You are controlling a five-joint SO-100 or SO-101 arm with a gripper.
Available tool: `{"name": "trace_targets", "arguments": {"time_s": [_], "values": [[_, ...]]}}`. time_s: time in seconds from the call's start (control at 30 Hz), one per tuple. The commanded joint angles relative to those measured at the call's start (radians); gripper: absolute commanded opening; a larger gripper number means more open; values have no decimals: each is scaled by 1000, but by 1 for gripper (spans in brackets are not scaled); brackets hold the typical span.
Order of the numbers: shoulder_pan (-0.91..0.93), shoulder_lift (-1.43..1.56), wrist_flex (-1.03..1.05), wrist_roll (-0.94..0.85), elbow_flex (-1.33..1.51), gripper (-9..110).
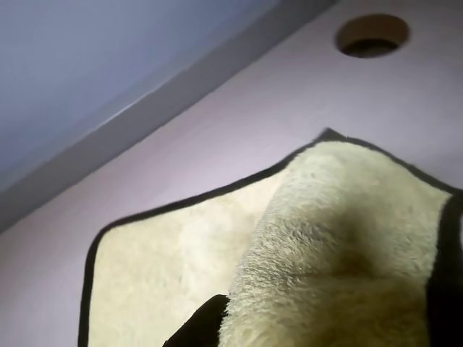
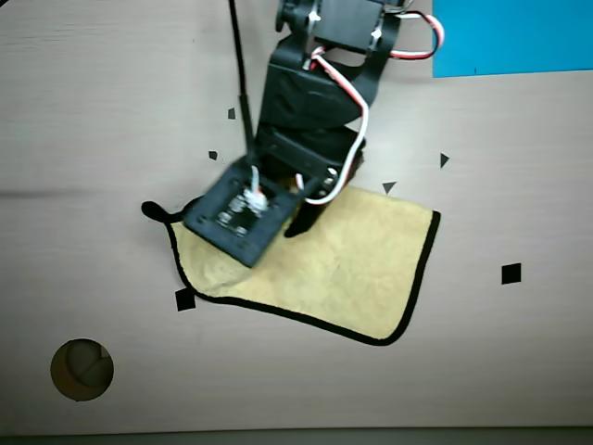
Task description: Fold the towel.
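Bare table [image 2: 93, 111] surrounds towel [image 2: 352, 269]; arm [image 2: 310, 102] overhangs.

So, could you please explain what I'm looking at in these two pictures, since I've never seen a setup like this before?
The black machine with red and white wires is a small robot arm standing on a light wooden table. The overhead view comes from a fixed camera looking straight down. The wrist view comes from a camera riding on the arm itself, so it sees things from very close.

On the table lies a pale yellow fuzzy towel with black trim. In the wrist view part of it is raised and draped over the flat part, so the jaws seem to be lifting it, though the pictures do not show the jaws clearly enough to say whether they are shut.

Also there: a round hole in the table, a blue sheet at the top right corner, and a few small black markers.
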Motion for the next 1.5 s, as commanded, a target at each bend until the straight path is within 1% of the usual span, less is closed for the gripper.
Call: {"name": "trace_targets", "arguments": {"time_s": [0.0, 0.33, 0.53, 0.7, 0.77, 0.87, 1.07, 1.17, 1.27, 1.37, 1.47], "values": [[-57, 20, -25, -75, -60, 0], [-212, -17, -28, -301, -46, 0], [-268, -48, -28, -511, 32, 0], [-276, -69, -34, -701, 120, 0], [-278, -74, -67, -758, 152, 0], [-285, -97, -71, -776, 146, 0], [-321, -153, -71, -683, 60, 0], [-353, -175, -71, -663, 18, 0], [-377, -212, -71, -696, -20, 0], [-382, -236, -74, -778, -25, 0], [-368, -252, -103, -792, -8, 0]]}}
